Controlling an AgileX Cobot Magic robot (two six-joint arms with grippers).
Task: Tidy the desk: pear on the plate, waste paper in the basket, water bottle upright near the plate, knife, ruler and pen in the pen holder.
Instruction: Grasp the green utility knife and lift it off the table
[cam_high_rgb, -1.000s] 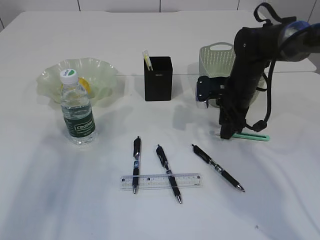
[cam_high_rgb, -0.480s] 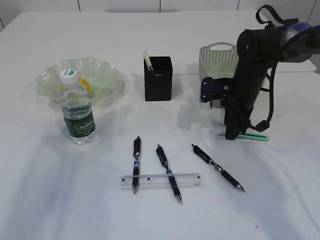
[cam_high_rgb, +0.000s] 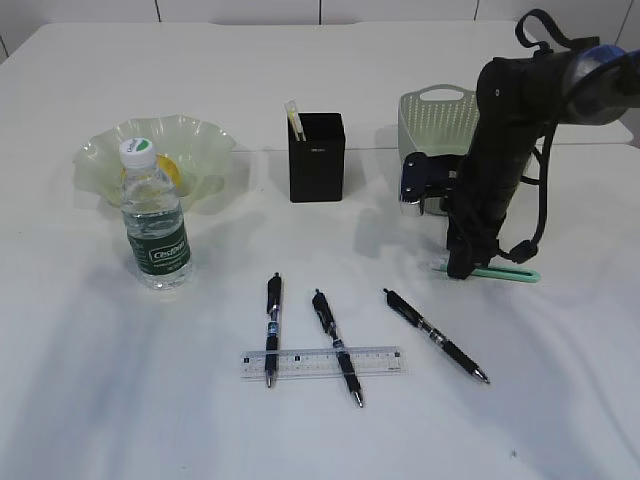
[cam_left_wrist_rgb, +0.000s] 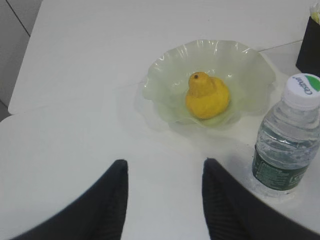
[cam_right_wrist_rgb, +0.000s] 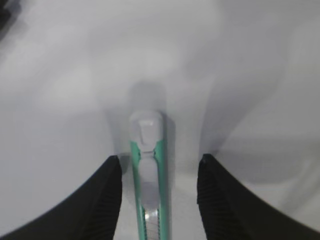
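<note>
The green-and-white knife (cam_right_wrist_rgb: 148, 170) lies flat on the desk (cam_high_rgb: 560, 400). My right gripper (cam_right_wrist_rgb: 159, 162) stands open over it with a finger on each side, neither touching; in the exterior view the gripper (cam_high_rgb: 458, 268) points down on the knife (cam_high_rgb: 505, 272). My left gripper (cam_left_wrist_rgb: 165, 167) is open and empty above bare desk, short of the plate (cam_left_wrist_rgb: 160, 75) that holds the yellow pear (cam_left_wrist_rgb: 206, 95). The water bottle (cam_high_rgb: 155, 225) stands upright beside the plate (cam_high_rgb: 100, 160). Three pens (cam_high_rgb: 335, 345) and the clear ruler (cam_high_rgb: 322, 362) lie at the front. Waste paper is out of view.
The black pen holder (cam_high_rgb: 316, 157) stands at the back centre with a pale stick (cam_high_rgb: 293, 118) in it. The sage-green basket (cam_high_rgb: 435, 120) sits behind the right arm. Two pens (cam_high_rgb: 272, 325) lie across the ruler; another pen (cam_high_rgb: 435, 335) lies to their right.
The right arm has shifted slightly to the right over the knife. Nothing else has moved.
</note>
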